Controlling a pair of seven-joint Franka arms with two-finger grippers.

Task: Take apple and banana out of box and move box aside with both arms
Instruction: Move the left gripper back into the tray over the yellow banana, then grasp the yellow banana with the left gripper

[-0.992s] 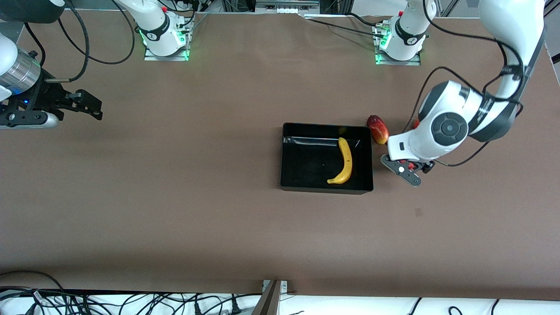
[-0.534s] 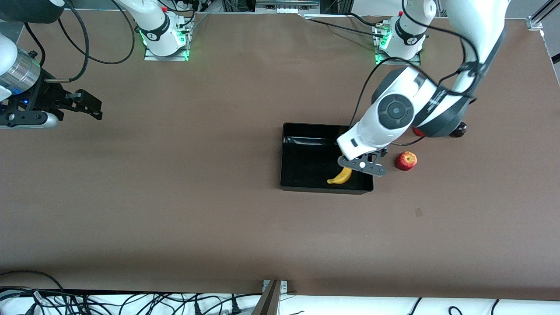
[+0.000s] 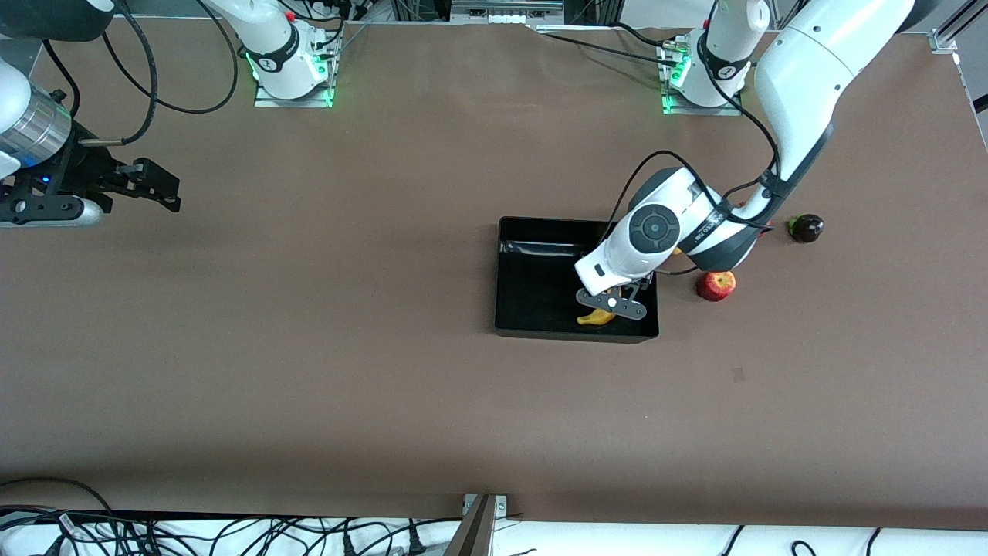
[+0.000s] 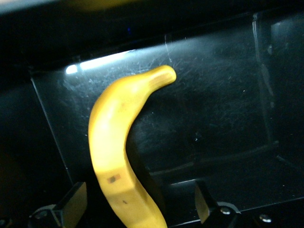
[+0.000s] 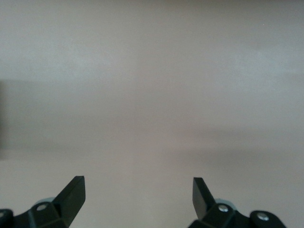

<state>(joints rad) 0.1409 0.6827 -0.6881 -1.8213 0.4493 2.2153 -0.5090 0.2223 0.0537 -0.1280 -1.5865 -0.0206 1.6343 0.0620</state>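
Note:
The black box point(image 3: 532, 287) sits mid-table with the yellow banana point(image 3: 593, 317) lying in it, mostly covered by the left arm. My left gripper point(image 3: 612, 303) is above the banana, still coming down, open, one finger on each side of the banana point(image 4: 114, 137), apart from it. In the left wrist view the box's glossy floor point(image 4: 218, 104) fills the picture around my left gripper point(image 4: 137, 209). A small red apple point(image 3: 716, 285) lies on the table beside the box, toward the left arm's end. My right gripper point(image 3: 158, 185) waits open over bare table at the right arm's end point(image 5: 137, 194).
A dark round fruit point(image 3: 806, 228) lies past the apple, farther from the front camera. A sliver of a yellow-red fruit point(image 3: 676, 249) peeks out under the left arm beside the box. Cables hang along the table's front edge.
The left arm swung from beside the box, over the apple's spot, to over the box and lowered toward the banana. The apple came into view. The right arm stayed still.

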